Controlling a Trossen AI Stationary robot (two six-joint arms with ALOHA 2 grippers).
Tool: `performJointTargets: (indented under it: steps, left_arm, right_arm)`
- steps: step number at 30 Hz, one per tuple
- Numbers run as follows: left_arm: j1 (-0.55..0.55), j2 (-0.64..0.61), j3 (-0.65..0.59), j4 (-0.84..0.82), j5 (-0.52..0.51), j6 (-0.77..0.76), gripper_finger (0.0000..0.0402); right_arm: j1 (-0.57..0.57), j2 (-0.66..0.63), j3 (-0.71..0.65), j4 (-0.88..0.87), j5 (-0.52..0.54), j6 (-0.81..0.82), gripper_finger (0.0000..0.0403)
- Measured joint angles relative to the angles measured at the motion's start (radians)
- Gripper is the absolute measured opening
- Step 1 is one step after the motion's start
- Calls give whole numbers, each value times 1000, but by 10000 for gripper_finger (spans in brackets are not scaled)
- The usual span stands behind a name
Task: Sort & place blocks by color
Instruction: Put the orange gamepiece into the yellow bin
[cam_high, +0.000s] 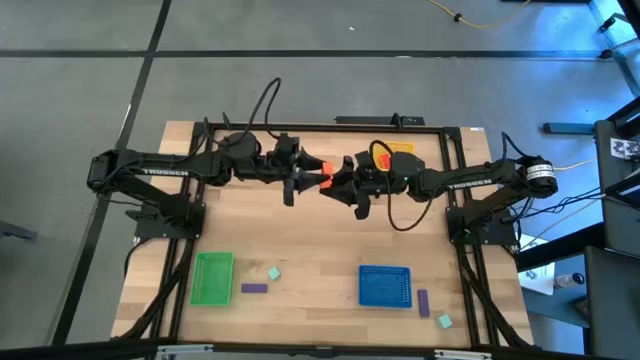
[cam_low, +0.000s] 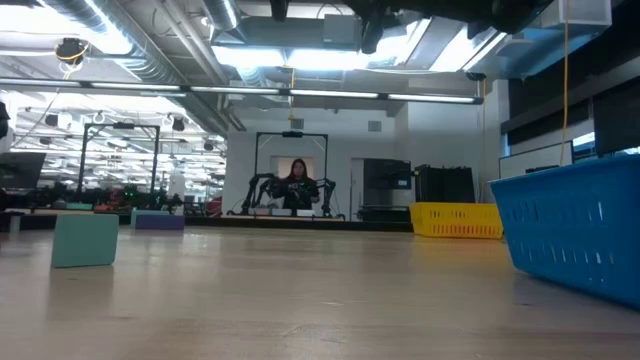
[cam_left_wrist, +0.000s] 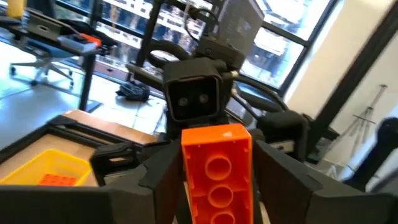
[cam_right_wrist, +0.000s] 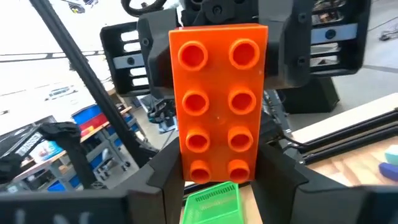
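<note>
High over the middle of the table my two grippers meet tip to tip at one orange-red block (cam_high: 322, 175). It stands about upright; its studded face (cam_right_wrist: 217, 99) faces the right arm and its hollow underside (cam_left_wrist: 216, 180) faces the left arm. My right gripper (cam_right_wrist: 219, 171) is shut on its lower end. My left gripper (cam_left_wrist: 215, 168) is open, its fingers standing on either side of the block's upper end with narrow gaps. On the table lie two purple blocks (cam_high: 254, 288) (cam_high: 423, 302) and two mint blocks (cam_high: 273, 272) (cam_high: 444, 321). My right gripper pinches the orange-red block's two long sides near its lower end (cam_right_wrist: 189, 171) between its two fingers. The fingers come level from the table's right side and lie across the block. The block rises above them, lifted clear of the table.
A green tray (cam_high: 212, 277) lies near left and a blue tray (cam_high: 385, 285) near right. A yellow tray (cam_left_wrist: 46, 168) holding orange-red blocks (cam_left_wrist: 59, 179) sits at the far edge, partly under the right arm. A person sits in the room beyond the table (cam_low: 298, 185).
</note>
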Motion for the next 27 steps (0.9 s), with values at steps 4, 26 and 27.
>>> performJointTargets:
  steps: [4,26,27]
  left_arm:
    - [18,-14,0,0,50,-28,200]
    - [23,-374,-97,-299,-97,59,208]
    - [19,-391,-131,-270,-106,58,208]
  right_arm:
    - [0,-4,0,-2,-4,-1,145]
    - [-80,-477,0,-766,96,-242,145]
    - [-80,-506,0,-798,118,-246,145]
